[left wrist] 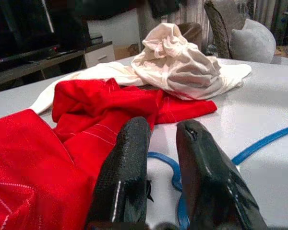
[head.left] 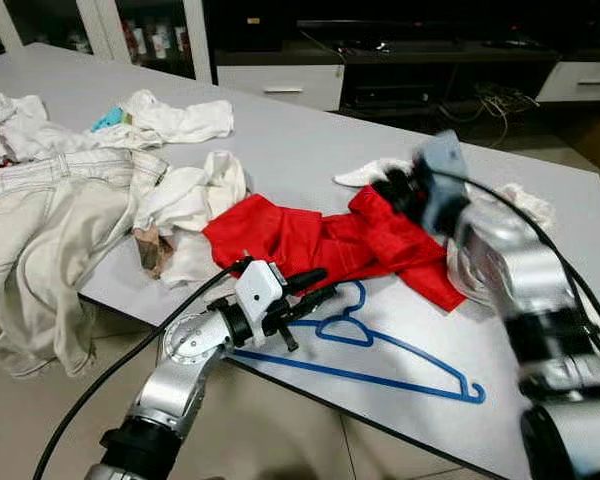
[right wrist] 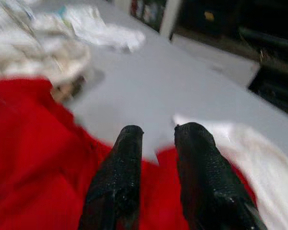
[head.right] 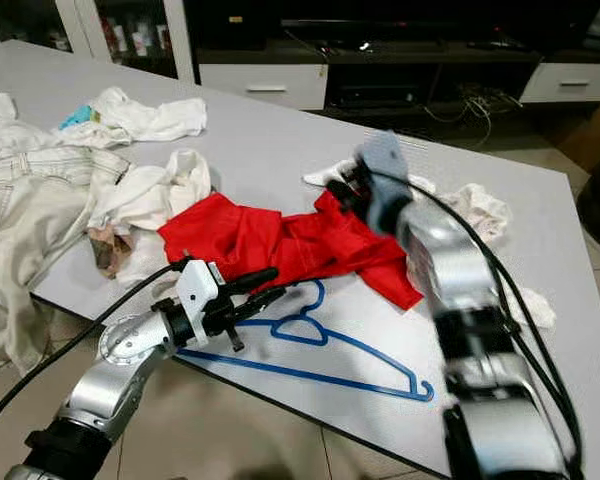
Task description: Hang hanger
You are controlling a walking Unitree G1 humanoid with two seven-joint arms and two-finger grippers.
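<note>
A blue hanger (head.left: pixel 380 350) lies flat near the counter's (head.left: pixel 310 140) front edge, on bare grey surface. The left claw (head.left: pixel 315 288), slightly parted and empty, hovers at its hook. The right claw (right wrist: pixel 156 143), narrowly parted, hangs over the red garment (head.left: pixel 310 240).

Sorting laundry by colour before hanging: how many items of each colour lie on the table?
Red garment: 1
Blue hanger: 1
Beige trousers: 1
White or cream cloths: about 5; the heaps overlap, so this count is rough
Total: about 8
</note>
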